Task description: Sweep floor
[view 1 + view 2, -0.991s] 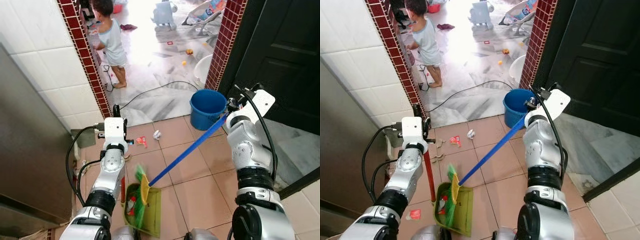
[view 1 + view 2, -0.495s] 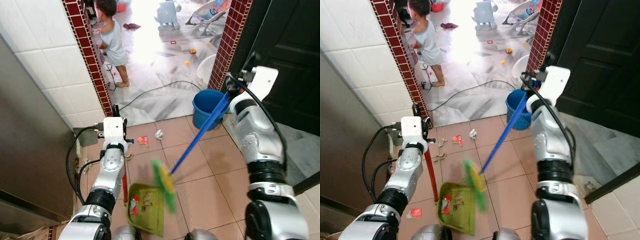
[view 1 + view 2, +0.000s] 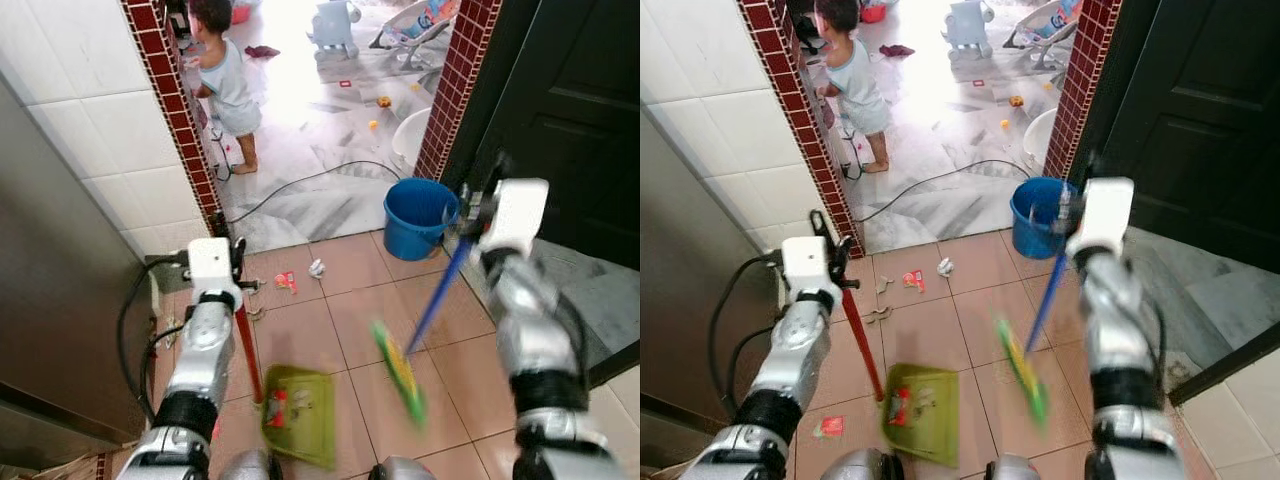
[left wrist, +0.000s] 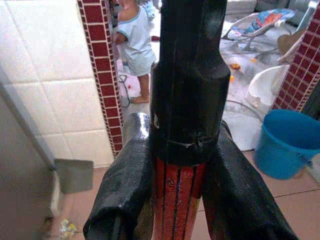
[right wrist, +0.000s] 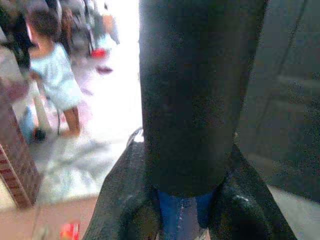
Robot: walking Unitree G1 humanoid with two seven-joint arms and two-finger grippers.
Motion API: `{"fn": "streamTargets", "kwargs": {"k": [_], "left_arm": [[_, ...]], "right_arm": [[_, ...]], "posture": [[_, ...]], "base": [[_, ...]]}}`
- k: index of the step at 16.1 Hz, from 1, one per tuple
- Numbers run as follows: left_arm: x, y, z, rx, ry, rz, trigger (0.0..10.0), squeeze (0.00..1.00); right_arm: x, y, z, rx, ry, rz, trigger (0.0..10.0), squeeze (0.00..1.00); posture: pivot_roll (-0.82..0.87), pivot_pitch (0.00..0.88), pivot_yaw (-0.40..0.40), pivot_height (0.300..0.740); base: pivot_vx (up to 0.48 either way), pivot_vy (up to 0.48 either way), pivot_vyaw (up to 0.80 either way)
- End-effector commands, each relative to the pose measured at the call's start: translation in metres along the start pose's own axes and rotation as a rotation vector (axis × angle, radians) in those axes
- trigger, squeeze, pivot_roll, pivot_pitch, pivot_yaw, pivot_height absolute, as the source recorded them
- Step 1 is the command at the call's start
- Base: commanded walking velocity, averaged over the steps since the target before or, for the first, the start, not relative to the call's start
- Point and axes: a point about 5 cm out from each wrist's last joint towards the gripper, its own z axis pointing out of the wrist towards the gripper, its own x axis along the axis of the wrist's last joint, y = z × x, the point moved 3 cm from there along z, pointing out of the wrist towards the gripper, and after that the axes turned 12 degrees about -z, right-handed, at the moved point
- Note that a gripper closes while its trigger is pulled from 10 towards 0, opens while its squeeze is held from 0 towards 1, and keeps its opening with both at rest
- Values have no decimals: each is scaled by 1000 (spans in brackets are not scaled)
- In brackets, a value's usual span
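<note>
Floor: terracotta tiles (image 3: 350, 310) are seen at a brick-framed doorway, with marble flooring beyond, where a child (image 3: 228, 80) stands. A blue bucket (image 3: 418, 217) sits at the threshold.

Debris: a crumpled white scrap (image 3: 316, 268) and a red scrap (image 3: 285, 282) lie near the doorway, well apart from the dustpan.

Broom: the blue handle (image 3: 437, 292) slopes down from the right gripper (image 5: 185, 210) to a green-yellow head (image 3: 398, 372), blurred, just beside the dustpan.

Dustpan: the green pan (image 3: 298, 414) rests on the tiles with some litter inside; its red handle (image 3: 248, 352) rises to the left gripper (image 4: 180, 200).

Fingers: on the left they are clamped on the red handle just below its black cap; on the right they are clamped on the blue handle below its black end.

Handling (judged): both tools are taken to be light, stiff and long, so the heads will swing easily; smooth shafts may twist in the grip, hence a hold near the top.

Pose: both forearms are raised forward, grippers about level.
</note>
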Motion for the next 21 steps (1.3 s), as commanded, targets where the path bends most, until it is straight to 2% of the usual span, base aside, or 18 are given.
{"fn": "streamTargets", "kwargs": {"k": [1,4,6,7,9,12,16,21], "left_arm": [[20,5,3,-30,70,-45,10000,0],[32,3,-1,-38,97,-97,10000,0],[40,0,-1,-46,121,-92,10000,0],[44,1,-1,-54,132,-92,10000,0],[62,2,0,-61,175,-120,10000,0],[79,4,1,-59,204,-174,10000,0],[114,13,3,-79,281,-218,10000,0],[134,26,5,-104,304,-275,10000,0]], "right_arm": [[0,-3,-2,-18,8,-35,10000,0],[-20,-9,-17,-62,-37,-107,10000,0],[-19,1,-17,-104,-32,-148,10000,0],[-18,5,-16,-118,-36,-139,10000,0],[-16,10,-13,-132,-27,-149,10000,0],[-21,5,-15,-126,-36,-159,10000,0],[-24,0,-15,-116,-47,-181,10000,0],[-28,-2,-14,-116,-58,-187,10000,0]], "posture": [[-114,0,47,740],[-106,0,45,740],[-109,0,45,740],[-111,0,47,740],[-112,0,51,740],[-109,0,50,740],[-103,0,49,740],[-104,0,54,740]], "base": [[0,0,0],[0,0,0],[0,0,0],[0,0,-631],[0,0,-694],[276,0,-325],[368,0,0],[431,0,-371]]}}
